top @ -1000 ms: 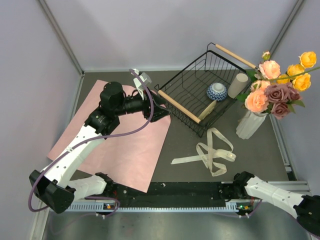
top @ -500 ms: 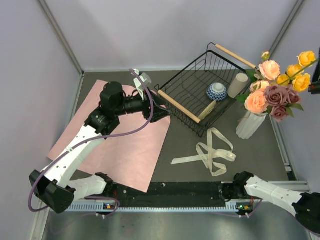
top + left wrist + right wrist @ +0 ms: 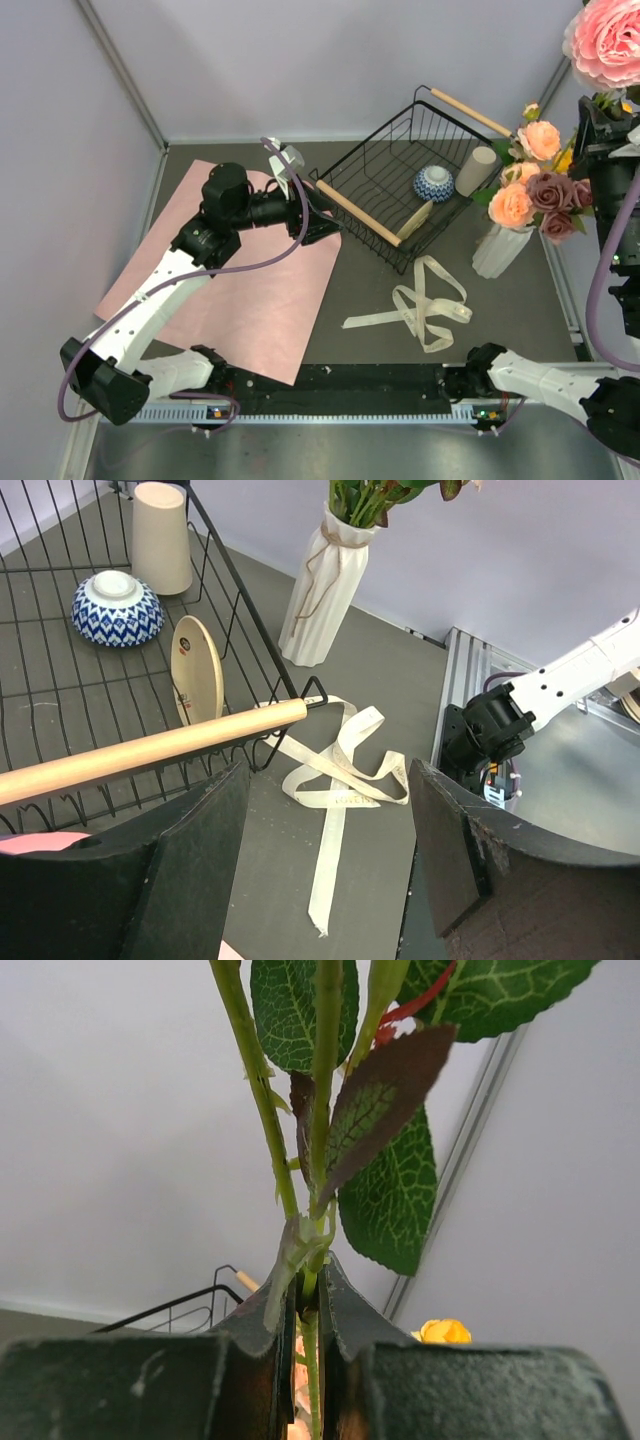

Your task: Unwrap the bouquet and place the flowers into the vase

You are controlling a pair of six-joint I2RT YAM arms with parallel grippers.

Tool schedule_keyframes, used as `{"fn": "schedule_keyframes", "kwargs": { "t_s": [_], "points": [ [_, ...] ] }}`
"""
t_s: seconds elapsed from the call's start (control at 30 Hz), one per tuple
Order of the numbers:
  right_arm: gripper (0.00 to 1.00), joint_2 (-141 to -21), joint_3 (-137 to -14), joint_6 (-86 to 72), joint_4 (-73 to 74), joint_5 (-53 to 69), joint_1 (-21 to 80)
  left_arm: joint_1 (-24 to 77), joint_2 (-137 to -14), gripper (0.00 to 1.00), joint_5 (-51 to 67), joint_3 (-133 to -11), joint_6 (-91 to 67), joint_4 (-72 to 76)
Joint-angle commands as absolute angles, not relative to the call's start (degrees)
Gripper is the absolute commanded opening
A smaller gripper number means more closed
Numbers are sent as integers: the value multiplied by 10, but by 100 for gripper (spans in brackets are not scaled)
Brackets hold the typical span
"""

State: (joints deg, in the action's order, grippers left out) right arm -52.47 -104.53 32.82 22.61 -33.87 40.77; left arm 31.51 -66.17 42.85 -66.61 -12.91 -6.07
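The white ribbed vase [image 3: 500,250] stands at the right and holds peach and mauve flowers [image 3: 535,190]. High at the right edge, close to the camera, my right gripper [image 3: 606,105] is shut on green flower stems [image 3: 325,1110], with a big pink rose [image 3: 605,40] above it. In the right wrist view the stems run up between the closed fingers [image 3: 345,1320], and a yellow bloom [image 3: 442,1331] shows below. The bouquet is apart: its pink paper [image 3: 240,290] lies flat, the cream ribbon [image 3: 425,300] loose. My left gripper [image 3: 325,218] hangs open and empty over the paper's far corner.
A black wire basket [image 3: 385,215] with wooden handles holds a blue-and-white bowl [image 3: 433,183], a cream cup [image 3: 476,170] and a small cream dish [image 3: 195,670]. The left wrist view shows the vase [image 3: 320,610] and the ribbon [image 3: 340,780] past the basket. Walls close in on three sides.
My right arm has come into view at the right edge, carrying stems topped by a pink rose. The yellow blooms beside the vase bunch are now partly hidden behind that arm. The left arm is still.
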Motion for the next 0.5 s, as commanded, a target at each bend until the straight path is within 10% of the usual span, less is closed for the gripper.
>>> {"fn": "schedule_keyframes", "kwargs": {
  "t_s": [0.0,0.47],
  "points": [
    [0,-537,-1034,323,222,-357,412,316,-661,70,444,-665,-135,-27],
    [0,-509,-930,291,186,-391,411,316,-660,71,445,-666,-136,-27]
  ]
}}
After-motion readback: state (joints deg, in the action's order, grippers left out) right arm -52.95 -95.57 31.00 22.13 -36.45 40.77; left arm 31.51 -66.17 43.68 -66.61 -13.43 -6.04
